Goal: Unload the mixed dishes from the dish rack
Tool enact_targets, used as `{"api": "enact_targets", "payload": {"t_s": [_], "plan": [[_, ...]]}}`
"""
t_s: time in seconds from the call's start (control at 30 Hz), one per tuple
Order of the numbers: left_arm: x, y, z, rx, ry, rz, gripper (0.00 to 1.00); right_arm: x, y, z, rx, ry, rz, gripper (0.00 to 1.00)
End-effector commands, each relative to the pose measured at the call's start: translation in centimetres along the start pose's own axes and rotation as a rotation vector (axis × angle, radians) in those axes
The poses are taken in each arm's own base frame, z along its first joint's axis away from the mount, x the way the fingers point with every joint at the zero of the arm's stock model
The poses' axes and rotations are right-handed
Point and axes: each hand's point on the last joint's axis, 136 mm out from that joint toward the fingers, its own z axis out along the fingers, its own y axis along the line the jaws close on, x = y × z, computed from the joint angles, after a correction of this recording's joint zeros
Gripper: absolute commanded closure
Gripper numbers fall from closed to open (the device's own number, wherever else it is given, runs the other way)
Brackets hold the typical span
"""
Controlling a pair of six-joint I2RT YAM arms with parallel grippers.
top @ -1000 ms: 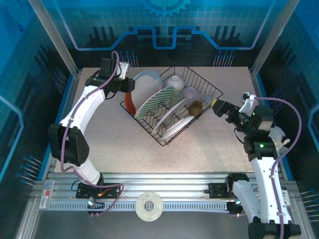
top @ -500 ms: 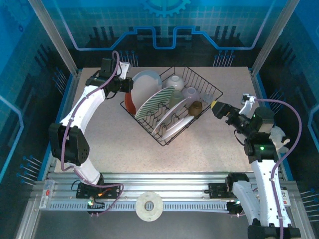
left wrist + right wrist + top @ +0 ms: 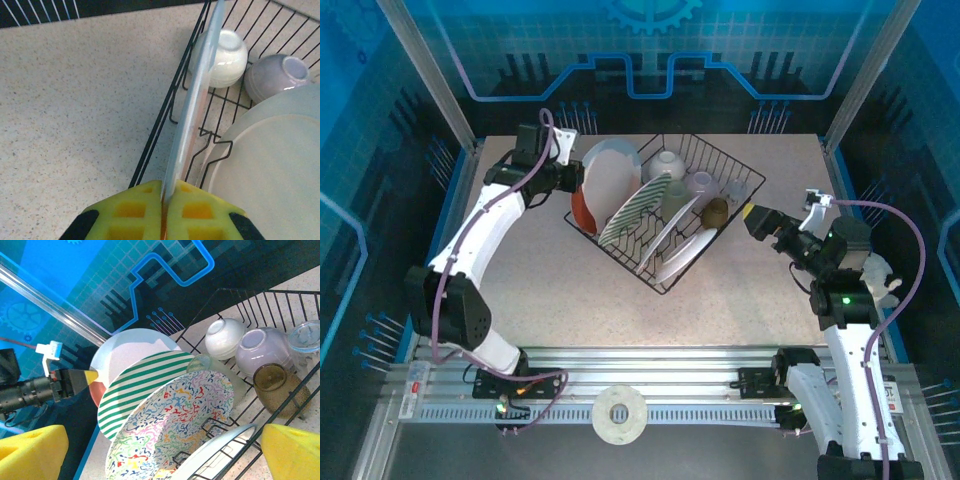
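Nearest me, the right end effector [image 3: 750, 215] hangs just off the right corner of the rack [image 3: 616, 256] with its pads spread as wide as they go and nothing between them. I'd guess it is waiting its turn, lined up with the brown cup [image 3: 717, 210] just inside that corner.

The rack sits cornerwise in the middle of the tabletop [image 3: 550, 300]. The plates stand on edge between the prongs, which leaves their rims free to pinch. The squiggle plate [image 3: 172, 427] is nearer and the striped plate [image 3: 632, 208] is behind it. The bowl [image 3: 668, 162] lies beyond them at the far side.

At the far left, the left end effector [image 3: 574, 180] is clamped on the rim of the pale plate [image 3: 192, 100], the last one in the row. Its yellow pads are pressed flat against either face. Gripping that thin edge from outside the wire looks like the way to draw the plate up and out without knocking its neighbours.

A second ago those pads were partly open, and now they are closed tight. The pale plate also leans back and shows more of its face. The whole rack has turned a little, so it seems the pull is dragging the wire along with it.
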Motion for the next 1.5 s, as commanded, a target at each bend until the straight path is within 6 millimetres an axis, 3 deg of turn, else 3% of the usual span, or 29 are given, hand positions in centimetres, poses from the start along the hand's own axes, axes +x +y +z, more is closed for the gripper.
{"api": "enact_targets", "payload": {"t_s": [0.0,0.37,0.87,1.27,1.47], "plan": [[-2.5,0.4,-3.2,-0.045,-0.108,-0.067,1.00,-0.1,1.0,0.1,-0.038,0.001,-0.007,0.00],[-4.6,-0.1,-6.2,-0.054,-0.180,-0.055,1.00,0.0,1.0,0.6,-0.035,0.011,-0.014,0.00],[-7.0,-0.3,-12.0,-0.102,-0.314,-0.051,1.00,-0.7,1.6,0.9,-0.035,0.008,-0.043,0.00],[-9.3,-0.2,-20.3,-0.165,-0.477,-0.162,1.00,-1.0,2.7,1.3,-0.054,0.027,-0.095,0.00],[-10.1,-2.0,-23.6,-0.066,-0.523,-0.236,1.00,-2.2,5.6,1.1,-0.146,0.019,-0.143,0.00]]}}
